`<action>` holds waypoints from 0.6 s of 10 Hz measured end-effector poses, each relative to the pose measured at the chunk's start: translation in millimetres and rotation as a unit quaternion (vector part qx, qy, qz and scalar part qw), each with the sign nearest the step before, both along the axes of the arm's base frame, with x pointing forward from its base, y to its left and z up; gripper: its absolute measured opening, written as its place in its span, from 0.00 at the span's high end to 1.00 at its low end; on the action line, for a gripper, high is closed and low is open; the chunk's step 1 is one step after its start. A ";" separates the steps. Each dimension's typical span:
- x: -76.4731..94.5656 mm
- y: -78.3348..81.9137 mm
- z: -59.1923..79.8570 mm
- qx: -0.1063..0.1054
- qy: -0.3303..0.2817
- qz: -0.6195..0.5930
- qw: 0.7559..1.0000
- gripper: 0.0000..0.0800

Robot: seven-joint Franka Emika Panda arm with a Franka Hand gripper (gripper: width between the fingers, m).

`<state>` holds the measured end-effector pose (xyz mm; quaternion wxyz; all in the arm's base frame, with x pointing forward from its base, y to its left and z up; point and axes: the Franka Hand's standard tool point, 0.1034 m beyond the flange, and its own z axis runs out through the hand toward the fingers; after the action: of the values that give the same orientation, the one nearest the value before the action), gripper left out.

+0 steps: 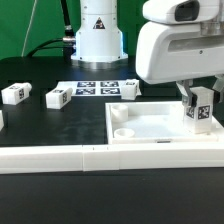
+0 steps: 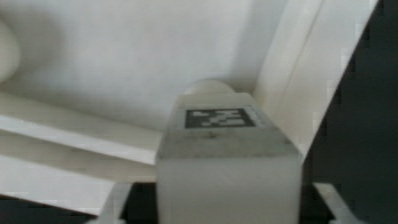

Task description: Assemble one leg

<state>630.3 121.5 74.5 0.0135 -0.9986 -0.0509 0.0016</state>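
The gripper [image 1: 198, 100] clamps 1 upright leg [image 1: 201, 112] over the panel [image 1: 150, 128] near the bench's front edge.

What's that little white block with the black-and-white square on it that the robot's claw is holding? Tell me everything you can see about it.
It is the leg, a small white post that looks like plastic, with a black-and-white square tag on its face. It stands upright in the gripper, whose fingers close on its upper part. It is over the large white panel, near the corner at the exterior view's right. Whether its lower end touches the panel cannot be told. The wrist view shows it from above, tag visible, between the fingers.
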 end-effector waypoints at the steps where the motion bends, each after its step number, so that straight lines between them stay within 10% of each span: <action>1: 0.0 -0.5 -0.2 0.004 0.002 -0.042 0.999 0.64; 6: 0.0 -3.4 -1.1 0.009 0.013 -0.306 0.952 0.64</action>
<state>630.4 118.2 73.5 0.0232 -0.9660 0.2572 0.0099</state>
